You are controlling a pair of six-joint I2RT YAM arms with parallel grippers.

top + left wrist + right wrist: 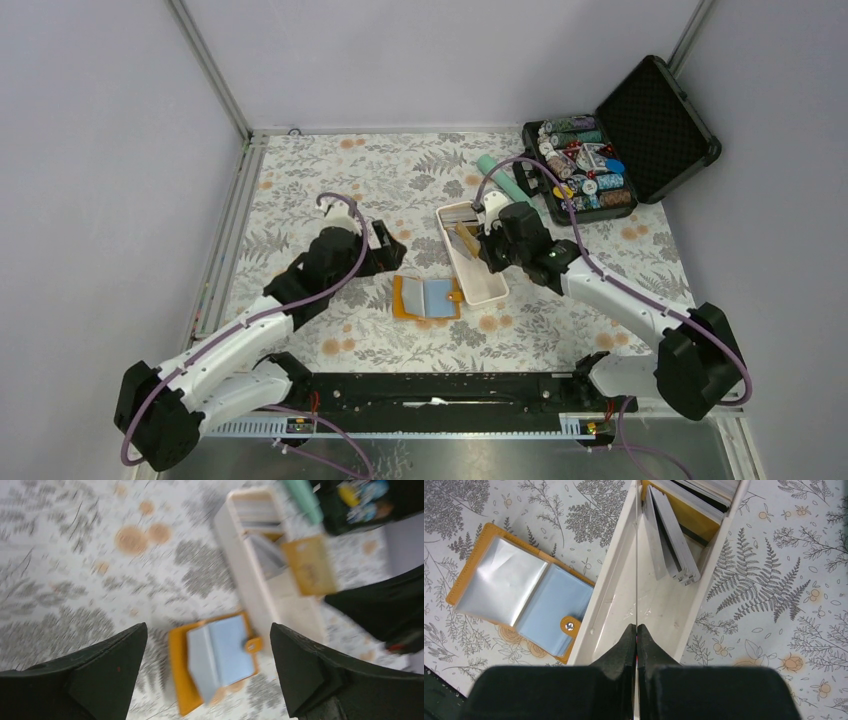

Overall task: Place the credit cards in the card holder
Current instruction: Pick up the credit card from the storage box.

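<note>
Where the card holder lies: flat and open on the flowered tablecloth, blue clear pockets up, its snap tab end right against the long side of the white tray.
Left gripper: jaws spread wide with nothing between them, hanging over the tablecloth just beside the card holder's far left corner. Its own view is blurred.
Right gripper: fingers pinched tight on one tan card, held upright on its edge over the middle of the tray.
Other cards: grey and white ones leaning on edge in the tray's far half, with a tan one behind them.
Card holder pockets: cannot tell whether any card sits in them.
Case: black, lid open, full of round chips, at the table's far right corner, well apart from the card holder.
</note>
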